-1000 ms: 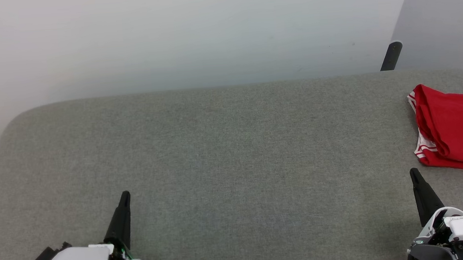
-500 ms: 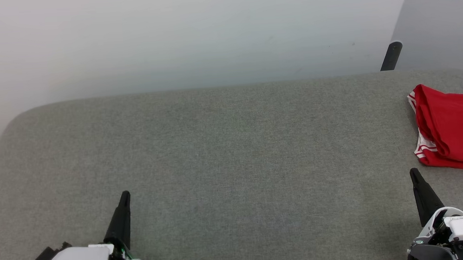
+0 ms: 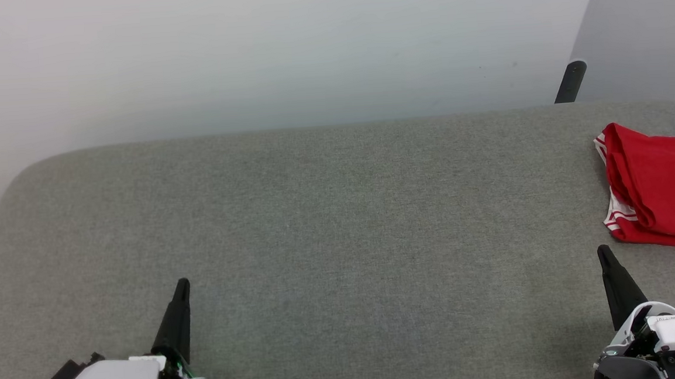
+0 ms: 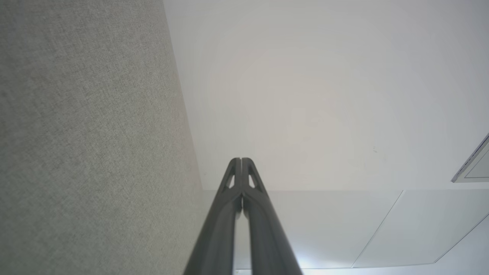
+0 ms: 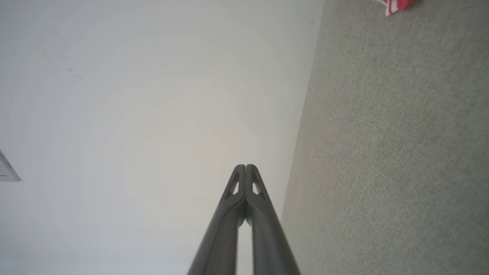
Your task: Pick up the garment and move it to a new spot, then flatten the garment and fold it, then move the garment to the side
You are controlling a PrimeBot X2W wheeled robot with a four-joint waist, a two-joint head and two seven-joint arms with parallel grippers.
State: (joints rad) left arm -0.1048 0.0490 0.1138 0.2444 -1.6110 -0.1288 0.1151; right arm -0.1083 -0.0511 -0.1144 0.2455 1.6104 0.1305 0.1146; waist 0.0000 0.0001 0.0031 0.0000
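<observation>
The garment (image 3: 662, 184), red with red-white striped trim, lies folded at the far right edge of the grey felt table (image 3: 339, 224), cut off by the head view's border. A corner of the garment (image 5: 395, 4) shows at the top of the right wrist view. My right gripper (image 3: 604, 252) rests at the lower right, shut and empty, its tips a short way in front of the garment's near edge. My left gripper (image 3: 183, 284) rests at the lower left, shut and empty, far from the garment. In both wrist views the fingers (image 4: 241, 162) (image 5: 246, 168) press together.
A pale wall stands behind the table's rounded far edge. A dark post (image 3: 570, 81) rises at the back right beside a grey panel (image 3: 644, 30). The broad middle of the felt surface lies between my two grippers.
</observation>
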